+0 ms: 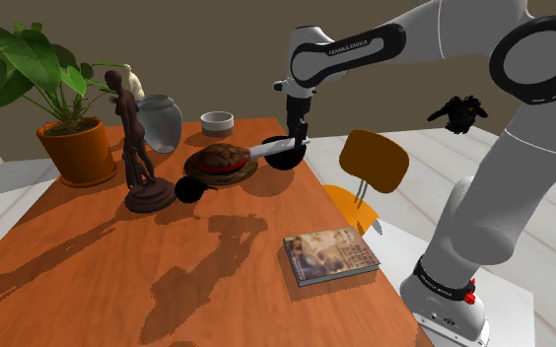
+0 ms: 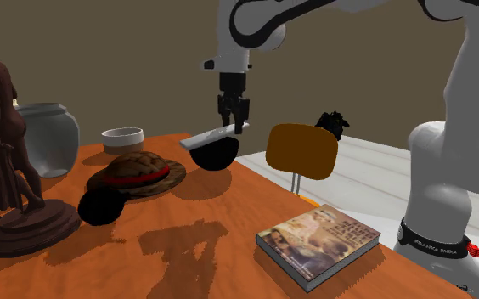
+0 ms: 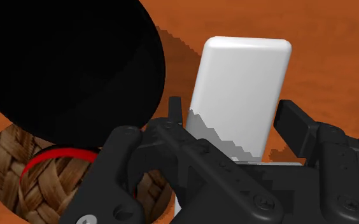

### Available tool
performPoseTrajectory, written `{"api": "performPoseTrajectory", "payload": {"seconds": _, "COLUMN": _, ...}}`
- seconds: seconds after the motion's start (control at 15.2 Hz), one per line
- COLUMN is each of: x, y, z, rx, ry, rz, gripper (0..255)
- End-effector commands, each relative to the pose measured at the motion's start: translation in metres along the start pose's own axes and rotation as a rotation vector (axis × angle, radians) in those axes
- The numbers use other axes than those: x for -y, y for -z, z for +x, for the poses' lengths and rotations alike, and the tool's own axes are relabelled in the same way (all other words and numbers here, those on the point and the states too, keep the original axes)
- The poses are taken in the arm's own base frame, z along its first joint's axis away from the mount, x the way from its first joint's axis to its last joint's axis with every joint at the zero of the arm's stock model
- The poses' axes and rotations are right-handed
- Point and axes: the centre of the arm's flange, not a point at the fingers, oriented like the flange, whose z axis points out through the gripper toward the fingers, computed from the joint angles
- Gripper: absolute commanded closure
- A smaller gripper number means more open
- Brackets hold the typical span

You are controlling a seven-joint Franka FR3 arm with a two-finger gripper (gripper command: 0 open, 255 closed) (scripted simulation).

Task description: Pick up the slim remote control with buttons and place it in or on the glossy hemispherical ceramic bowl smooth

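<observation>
My gripper (image 1: 296, 141) (image 2: 236, 123) (image 3: 235, 127) is shut on a slim white remote (image 1: 271, 150) (image 2: 215, 134) (image 3: 242, 95), gripping one end so the rest juts out level. The remote hangs just beside a glossy black round bowl (image 1: 284, 161) (image 2: 214, 153) (image 3: 63, 63) at the table's far edge, next to a woven brown hat (image 1: 222, 163) (image 2: 138, 174) (image 3: 25, 181) with a red band. In the wrist view the bowl lies beside the remote, not under it. No buttons show on the remote's visible face.
On the wooden table (image 1: 118, 266) stand a second black round object (image 1: 189, 190) (image 2: 102, 206), a dark figurine (image 1: 138, 148) (image 2: 13, 170), a grey vase (image 1: 160, 120), a small pale bowl (image 1: 217, 121) (image 2: 123, 138), a potted plant (image 1: 69, 128) and a book (image 1: 330, 254) (image 2: 318, 240). An orange chair (image 1: 373, 163) stands beyond the edge.
</observation>
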Motion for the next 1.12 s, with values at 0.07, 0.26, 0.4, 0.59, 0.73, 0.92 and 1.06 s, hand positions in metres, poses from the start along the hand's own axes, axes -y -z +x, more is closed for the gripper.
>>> {"api": "performPoseTrajectory", "payload": {"seconds": 0.07, "x": -0.034, "y": 0.001, "z": -0.013, "rx": 0.0, "ry": 0.002, "rz": -0.001, "gripper": 255}}
{"api": "performPoseTrajectory", "payload": {"seconds": 0.26, "x": -0.071, "y": 0.001, "z": -0.027, "rx": 0.0, "ry": 0.002, "rz": -0.001, "gripper": 255}}
{"api": "performPoseTrajectory", "payload": {"seconds": 0.4, "x": -0.095, "y": 0.002, "z": -0.037, "rx": 0.0, "ry": 0.002, "rz": -0.001, "gripper": 255}}
{"api": "performPoseTrajectory", "payload": {"seconds": 0.59, "x": -0.132, "y": 0.002, "z": -0.052, "rx": 0.0, "ry": 0.002, "rz": -0.001, "gripper": 255}}
{"api": "performPoseTrajectory", "payload": {"seconds": 0.73, "x": -0.14, "y": -0.004, "z": -0.056, "rx": 0.0, "ry": 0.002, "rz": -0.001, "gripper": 255}}
{"api": "performPoseTrajectory", "payload": {"seconds": 0.92, "x": -0.14, "y": -0.02, "z": -0.056, "rx": 0.0, "ry": 0.002, "rz": -0.001, "gripper": 255}}
{"api": "performPoseTrajectory", "payload": {"seconds": 1.06, "x": -0.139, "y": -0.03, "z": -0.056, "rx": 0.0, "ry": 0.002, "rz": -0.001, "gripper": 255}}
